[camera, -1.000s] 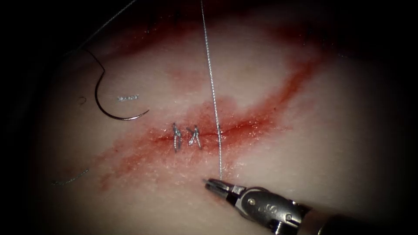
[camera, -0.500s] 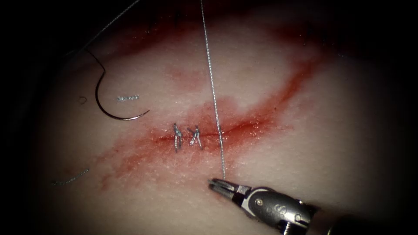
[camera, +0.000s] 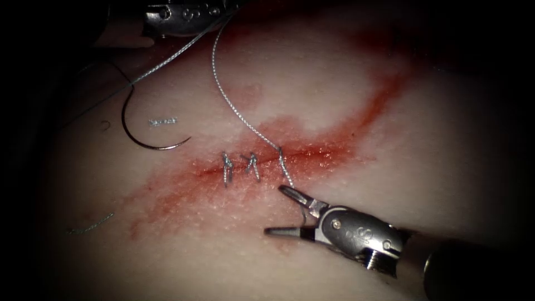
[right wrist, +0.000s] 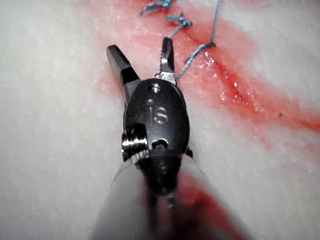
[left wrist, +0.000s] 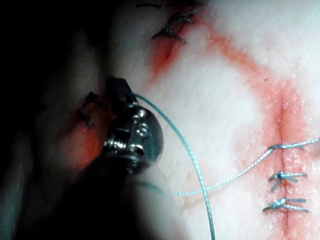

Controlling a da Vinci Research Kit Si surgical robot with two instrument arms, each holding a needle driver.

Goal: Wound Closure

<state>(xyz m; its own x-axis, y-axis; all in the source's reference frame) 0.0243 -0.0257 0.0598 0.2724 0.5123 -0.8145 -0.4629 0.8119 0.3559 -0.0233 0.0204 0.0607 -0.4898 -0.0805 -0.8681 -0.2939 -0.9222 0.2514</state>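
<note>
Surface: pale tissue, streaked with red fluid along and beyond the cut.
Right tool: nearest, just below the cut, jaws spread wide and holding nothing; a second earlier they were closed, just beside the thread's lower end.
Thread: short tail sat just beside the upper jaw. From the third stitch it ran up across the tissue in a slack curve, where a second ago it stood straight and taut.
Stitches: two tied ones crossed the cut left of the thread's passage.
Cut ends: one lay at lower left, another near the needle.
Needle: lay loose on the tissue, well left of the cut, held by neither tool and not in the tissue.
Left tool: farthest, newly come into view at the top edge. The thread led to it; whether its jaws gripped it I could not tell.
Step, as judged: tying the third stitch, with the tail released.
Next move, as judged: would call for the left tool to bring the long thread down to the right tool and form a loop, the short tail still free.
</note>
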